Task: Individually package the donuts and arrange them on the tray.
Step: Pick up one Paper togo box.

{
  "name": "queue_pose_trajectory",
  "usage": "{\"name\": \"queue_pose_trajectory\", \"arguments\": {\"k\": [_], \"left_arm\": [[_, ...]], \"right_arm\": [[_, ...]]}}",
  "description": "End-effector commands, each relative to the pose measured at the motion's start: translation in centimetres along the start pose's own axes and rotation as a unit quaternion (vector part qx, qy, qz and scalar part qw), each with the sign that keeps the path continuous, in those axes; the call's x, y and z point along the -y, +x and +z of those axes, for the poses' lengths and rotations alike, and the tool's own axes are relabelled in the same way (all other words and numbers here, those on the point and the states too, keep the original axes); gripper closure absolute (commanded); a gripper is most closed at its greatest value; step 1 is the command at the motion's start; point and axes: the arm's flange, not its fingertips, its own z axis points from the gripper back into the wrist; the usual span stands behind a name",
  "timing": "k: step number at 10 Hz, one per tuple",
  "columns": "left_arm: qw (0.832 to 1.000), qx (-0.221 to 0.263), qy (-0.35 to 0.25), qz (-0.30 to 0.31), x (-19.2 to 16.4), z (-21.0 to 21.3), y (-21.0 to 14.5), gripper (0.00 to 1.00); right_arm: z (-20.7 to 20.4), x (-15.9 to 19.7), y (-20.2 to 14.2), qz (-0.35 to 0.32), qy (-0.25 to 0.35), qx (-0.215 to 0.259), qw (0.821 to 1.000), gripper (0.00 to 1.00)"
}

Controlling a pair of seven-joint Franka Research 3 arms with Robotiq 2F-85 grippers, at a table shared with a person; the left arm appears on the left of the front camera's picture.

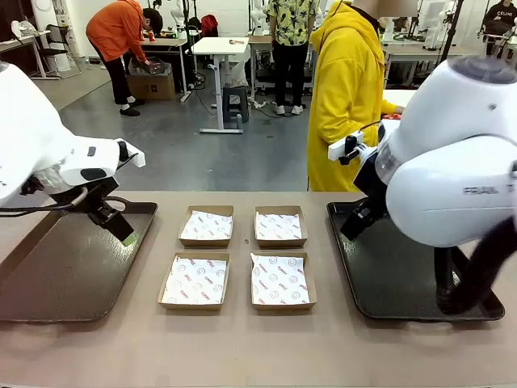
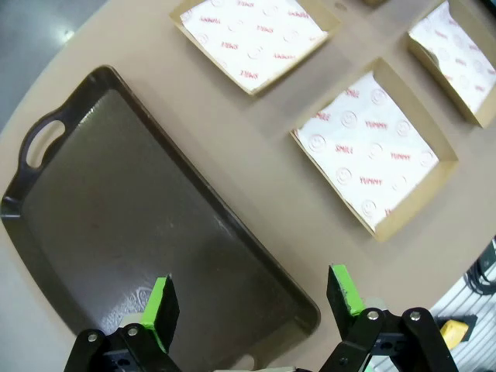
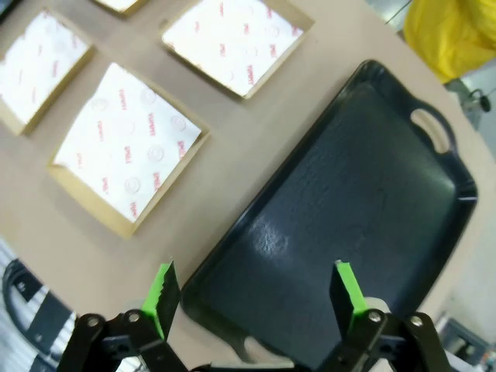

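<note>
Table: a tan, matte top (image 1: 242,347) spanning the whole width of the front view.
Left tray: dark and rectangular (image 1: 73,275), flat on the table at 9 o'clock from the centre, with a cut-out handle at its end.
Right tray: the same kind, glossier (image 1: 388,279), flat at 3 o'clock.
Boxes: four shallow brown cardboard boxes in a two-by-two block at the centre, between the trays and apart from them.
Block positions: 11 o'clock box (image 1: 206,242), 1 o'clock box (image 1: 280,242), 7 o'clock box (image 1: 194,307), 5 o'clock box (image 1: 283,307).
Liners: a white sheet with red print lies in each box, e.g. (image 1: 195,280).
</note>
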Motion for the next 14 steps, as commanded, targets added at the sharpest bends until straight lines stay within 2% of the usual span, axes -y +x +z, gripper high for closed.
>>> {"name": "queue_pose_trajectory", "arguments": {"k": [1, 2, 3, 4, 5, 6, 7, 8, 10, 11, 12, 14], "left_arm": [[1.0, 0.007, 0.002, 0.008, -0.3, -1.0, 0.3, 0.0], [1.0, 0.007, 0.002, 0.008, -0.3, -1.0, 0.3, 0.0], [1.0, 0.007, 0.002, 0.008, -0.3, -1.0, 0.3, 0.0], [1.0, 0.007, 0.002, 0.008, -0.3, -1.0, 0.3, 0.0], [1.0, 0.0, 0.001, 0.001, -0.1, -0.3, 0.0, 0.0], [0.99, 0.071, -0.115, 0.047, -1.7, 0.4, -0.9, 0.0], [0.962, 0.133, -0.226, 0.081, -3.7, 1.6, -2.1, 0.0], [0.931, 0.182, -0.299, 0.099, -5.3, 2.5, -3.3, 0.0], [0.859, 0.249, -0.427, 0.132, -8.6, 3.4, -5.8, 0.0], [0.824, 0.253, -0.484, 0.151, -10.0, 3.1, -7.6, 0.0], [0.81, 0.243, -0.506, 0.172, -11.3, 2.6, -8.7, 0.0], [0.805, 0.203, -0.514, 0.214, -13.5, 1.2, -10.9, 0.0]], "right_arm": [[-0.9, -1.4, -8.7, 0.007, -0.082, -0.001, 0.997, 0.0], [0.0, 0.0, 0.0, 0.0, 0.0, 0.0, 1.0, 0.0], [0.0, 0.0, 0.0, 0.0, 0.0, 0.0, 1.0, 0.0], [1.8, 0.2, -0.4, 0.008, -0.028, 0.002, 1.0, 0.0], [1.4, 1.5, -0.3, -0.039, 0.094, 0.03, 0.994, 0.0], [1.8, 3.2, -1.2, -0.116, 0.209, 0.079, 0.968, 0.0], [2.0, 5.8, -2.3, -0.189, 0.318, 0.133, 0.92, 0.0], [1.6, 8.1, -3.5, -0.246, 0.394, 0.165, 0.87, 0.0], [0.4, 11.9, -6.1, -0.315, 0.48, 0.192, 0.796, 0.0], [-0.1, 13.5, -7.7, -0.332, 0.508, 0.184, 0.773, 0.0], [-0.5, 14.6, -9.1, -0.348, 0.512, 0.177, 0.765, 0.0], [-0.9, 16.1, -11.4, -0.35, 0.515, 0.152, 0.768, 0.0]]}}
